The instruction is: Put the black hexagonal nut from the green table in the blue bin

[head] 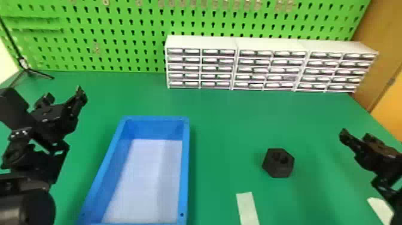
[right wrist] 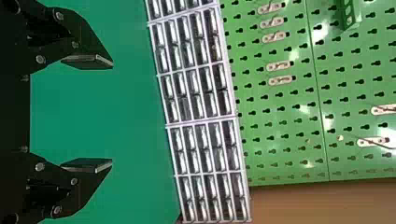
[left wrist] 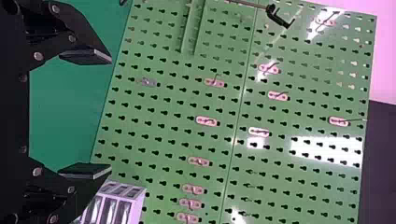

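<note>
Right pincer (head: 356, 134) wide (left pincer (head: 63, 93) too); white drawers (head: 254, 62) stand beyond nut (head: 278, 169) and bin (head: 185, 167).

Holding left gripper (head: 64, 94) out at left with fingers (left wrist: 88, 171) spread wide; holding right gripper (head: 356, 134) out at right, likewise spread.

The blue bin (head: 186, 167) looks like smooth plastic with a soft sheen. That black hexagonal nut (head: 278, 170) is matt all over. The green table (head: 227, 119) looks smooth, while the pegboard (left wrist: 303, 149) is glossy enough to throw back white glare. The drawer cabinets (head: 200, 42) look plastic, their drawer fronts shiny. On the left gripper (head: 63, 95), metallic bolt heads gleam against dull black.
</note>
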Available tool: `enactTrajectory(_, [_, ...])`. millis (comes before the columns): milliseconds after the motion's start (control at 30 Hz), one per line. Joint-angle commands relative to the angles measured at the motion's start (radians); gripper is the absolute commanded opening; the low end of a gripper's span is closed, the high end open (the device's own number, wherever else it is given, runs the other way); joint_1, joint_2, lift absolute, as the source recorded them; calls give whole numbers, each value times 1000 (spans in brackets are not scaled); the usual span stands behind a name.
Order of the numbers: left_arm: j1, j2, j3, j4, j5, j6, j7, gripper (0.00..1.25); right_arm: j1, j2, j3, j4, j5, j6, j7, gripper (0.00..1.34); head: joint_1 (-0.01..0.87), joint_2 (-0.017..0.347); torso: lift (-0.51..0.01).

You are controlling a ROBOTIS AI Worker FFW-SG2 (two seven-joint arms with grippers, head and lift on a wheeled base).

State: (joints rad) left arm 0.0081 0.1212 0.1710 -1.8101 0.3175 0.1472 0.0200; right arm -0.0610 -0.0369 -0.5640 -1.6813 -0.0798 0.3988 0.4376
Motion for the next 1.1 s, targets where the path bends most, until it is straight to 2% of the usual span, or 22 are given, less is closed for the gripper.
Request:
enactTrajectory(0, [0, 0, -1, 0, 0, 0, 0, 816, 0, 0, 1, 0, 0, 0, 1, 824, 692, 8, -97])
enactTrajectory(333, [1, 0, -2, 0, 0, 0, 0, 816, 0, -1, 1, 0, 0, 15, 0, 824, 692, 8, -97])
enactTrajectory(633, [6, 0, 2, 0, 0, 0, 1, 816, -13, 0, -25, -3, -25, 101, 1, 824, 692, 8, -97])
enactTrajectory(900, [6, 0, 4, -2, 3, 0, 0, 816, -17, -23, 7, -83, -17, 298, 0, 824, 692, 8, -97])
enactTrajectory(1067, [6, 0, 4, -2, 3, 0, 0, 816, -16, -24, 36, -143, 2, 387, -10, 824, 692, 8, -97])
